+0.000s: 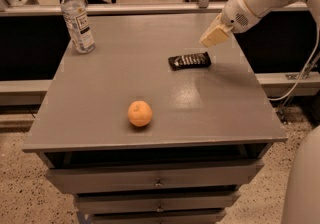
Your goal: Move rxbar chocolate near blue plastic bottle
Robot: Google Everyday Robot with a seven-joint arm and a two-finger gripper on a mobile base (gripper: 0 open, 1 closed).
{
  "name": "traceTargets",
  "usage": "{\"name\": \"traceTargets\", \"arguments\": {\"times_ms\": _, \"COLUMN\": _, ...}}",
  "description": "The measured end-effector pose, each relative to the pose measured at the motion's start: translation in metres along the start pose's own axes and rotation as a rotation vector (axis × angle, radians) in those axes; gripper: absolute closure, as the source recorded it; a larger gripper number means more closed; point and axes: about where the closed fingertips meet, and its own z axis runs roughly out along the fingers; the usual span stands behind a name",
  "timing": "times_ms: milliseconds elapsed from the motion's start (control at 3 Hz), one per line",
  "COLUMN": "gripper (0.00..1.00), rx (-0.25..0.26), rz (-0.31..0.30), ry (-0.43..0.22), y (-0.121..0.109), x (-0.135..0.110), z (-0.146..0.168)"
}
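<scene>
The rxbar chocolate [189,60], a flat black bar with pale lettering, lies on the grey table top [100,88] right of centre. The gripper [215,36], with cream-coloured tips on a white arm, hovers just above and to the right of the bar, apart from it and holding nothing. The blue plastic bottle [77,19], clear with a white cap and label, stands upright at the far left corner, far from the bar.
An orange [140,113] sits near the front middle of the table. The table is a drawer cabinet with drawers [157,180] below the front edge. A white robot part [305,183] rises at the right foreground. A rail runs behind the table.
</scene>
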Motion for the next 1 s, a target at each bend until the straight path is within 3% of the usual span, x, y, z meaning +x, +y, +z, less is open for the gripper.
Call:
{"name": "traceTargets", "arguments": {"times_ms": 667, "gripper": 0.35, "rx": -0.023, "rz": -0.001, "ry": 0.017, "y": 0.006, "x": 0.003, "z": 0.007}}
{"name": "traceTargets", "arguments": {"times_ms": 1000, "gripper": 0.12, "rx": -0.041, "rz": -0.017, "ry": -0.006, "y": 0.022, "x": 0.004, "z": 0.008}}
